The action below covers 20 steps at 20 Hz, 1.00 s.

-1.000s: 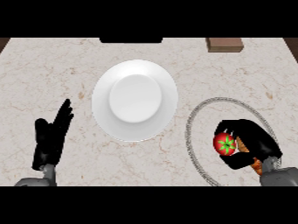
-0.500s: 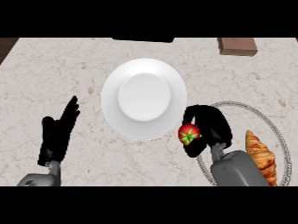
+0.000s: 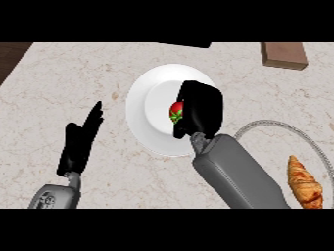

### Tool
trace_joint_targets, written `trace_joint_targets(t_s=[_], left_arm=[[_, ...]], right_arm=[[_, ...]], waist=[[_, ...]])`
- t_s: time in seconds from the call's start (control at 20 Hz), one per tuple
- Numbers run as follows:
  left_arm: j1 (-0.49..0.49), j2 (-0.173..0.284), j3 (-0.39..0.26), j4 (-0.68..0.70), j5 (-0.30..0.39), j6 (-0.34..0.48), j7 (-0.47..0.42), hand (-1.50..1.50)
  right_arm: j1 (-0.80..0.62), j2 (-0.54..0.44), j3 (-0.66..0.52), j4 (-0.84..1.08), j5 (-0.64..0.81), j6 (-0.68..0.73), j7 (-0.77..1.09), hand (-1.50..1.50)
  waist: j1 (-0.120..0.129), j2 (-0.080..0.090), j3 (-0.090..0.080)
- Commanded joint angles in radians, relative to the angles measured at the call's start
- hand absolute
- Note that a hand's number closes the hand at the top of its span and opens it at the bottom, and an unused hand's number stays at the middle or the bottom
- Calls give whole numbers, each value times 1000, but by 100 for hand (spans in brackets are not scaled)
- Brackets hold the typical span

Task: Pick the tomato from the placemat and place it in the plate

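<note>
- The right hand (image 3: 201,110) is over the plate (image 3: 142,125), its fingers curled round the tomato (image 3: 177,111).
- The tomato shows at the hand's left edge, above the plate's middle; the hand hides its right side.
- Whether the tomato touches the plate cannot be told.
- The placemat (image 3: 321,156) lies to the lower right of this hand, with a croissant (image 3: 304,182) on it.
- The left hand (image 3: 79,143) rests open to the left of the plate, fingers straight and up.
- A brown block (image 3: 283,54) sits beyond the right hand, to its upper right.
</note>
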Motion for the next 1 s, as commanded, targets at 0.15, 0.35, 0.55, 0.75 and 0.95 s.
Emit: trace_joint_targets(t_s=[0.15, 0.35, 0.55, 0.75, 0.95], left_arm=[[-44, -11, -6, 17, -8, 5, 23, 0], [-12, 19, 19, 28, -3, -6, -4, 0], [-19, -8, 9, 31, -9, 14, -4, 0], [-22, 7, 28, 31, -1, 11, 14, 0], [0, 11, 33, 6, 2, 12, -3, 0]], right_arm=[[-303, 8, 61, 100, 186, -109, 323, 150], [-357, 8, 58, 166, 189, -123, 446, 150], [-392, 8, 41, 231, 182, -153, 499, 150], [-397, 8, 33, 299, 192, -196, 514, 150], [-404, 8, 17, 344, 154, -198, 520, 150]], waist=[[-6, -13, -2], [-11, -10, 0], [-14, -4, 0], [-41, -4, 2], [-45, -9, 2]])
